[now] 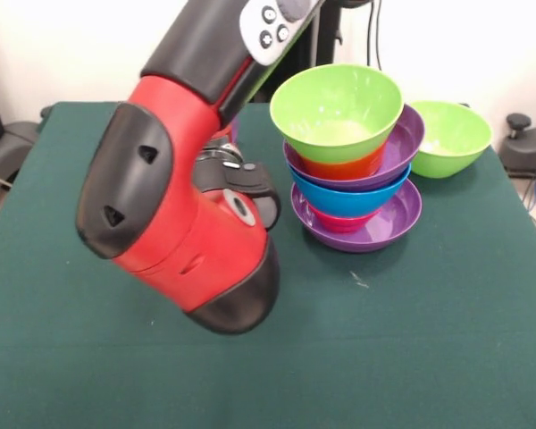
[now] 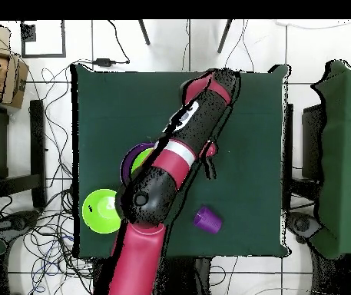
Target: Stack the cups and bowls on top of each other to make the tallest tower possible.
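Note:
The tower (image 1: 353,161) stands at the table's far middle. From its wide purple base bowl (image 1: 389,223) upward it holds a red-pink bowl, a blue bowl (image 1: 348,198), a second purple bowl (image 1: 400,143), an orange bowl and a lime green bowl (image 1: 337,107) on top. A second lime green bowl (image 1: 451,136) sits alone beside it and also shows in the overhead view (image 2: 101,210). A purple cup (image 2: 207,220) lies near the robot's side. The gripper (image 2: 210,164) is mostly hidden by the arm, away from the tower. The yellow cup is out of view.
The big red and black arm elbow (image 1: 179,214) hangs low over the table's middle, left of the tower. The green table (image 1: 429,340) ends close behind the bowls. In the overhead view the arm (image 2: 186,146) covers most of the tower (image 2: 134,156).

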